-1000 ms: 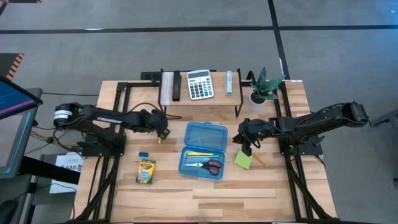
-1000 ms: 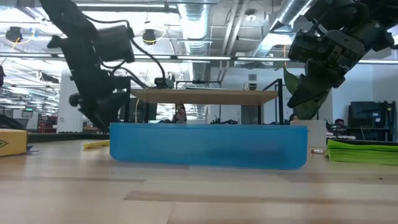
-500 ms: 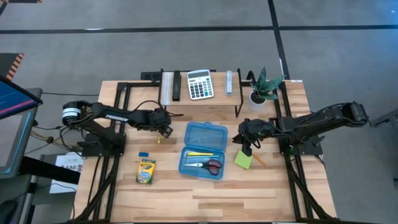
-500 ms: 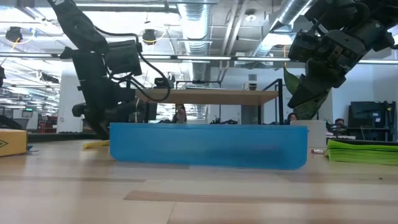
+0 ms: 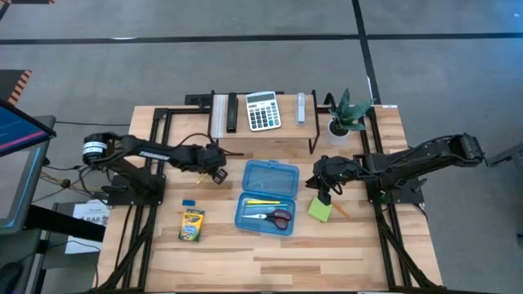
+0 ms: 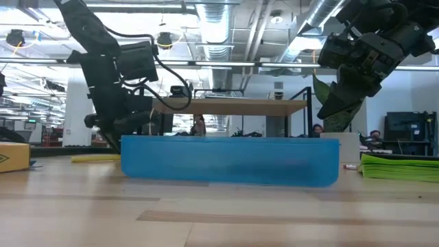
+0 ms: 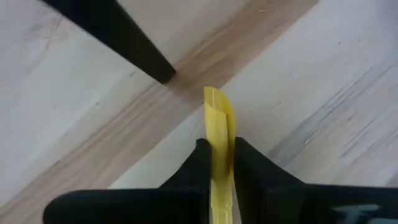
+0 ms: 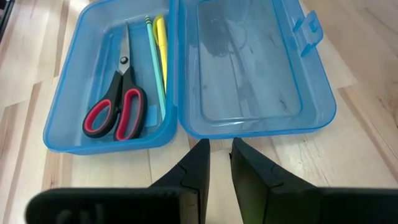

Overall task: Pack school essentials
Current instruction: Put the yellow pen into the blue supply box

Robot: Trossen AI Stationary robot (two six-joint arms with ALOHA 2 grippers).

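Worktop: the pale wooden worktop (image 5: 270, 249) carries every item.
Case: the open translucent blue plastic pencil case (image 5: 266, 197) lies mid-worktop; red-handled scissors (image 8: 115, 109) and thin yellow and green pencils (image 8: 157, 53) are packed.
Crayons: the yellow-green crayon box (image 5: 192, 225) lies outside, left of the case.
Notes: the lime-green sticky-note pad (image 5: 319, 209) and orange pencil (image 5: 340, 211) lie unpacked to its right.
Left hand (image 7: 216, 163): clenched on a yellow marker (image 7: 217, 124), low beside the case.
Right hand (image 8: 216, 157): nearly closed, empty, above the pad.
Eraser: the tiny blue eraser (image 5: 189, 202) lies unpacked.
Progress: roughly halfway, judging by what lies outside.
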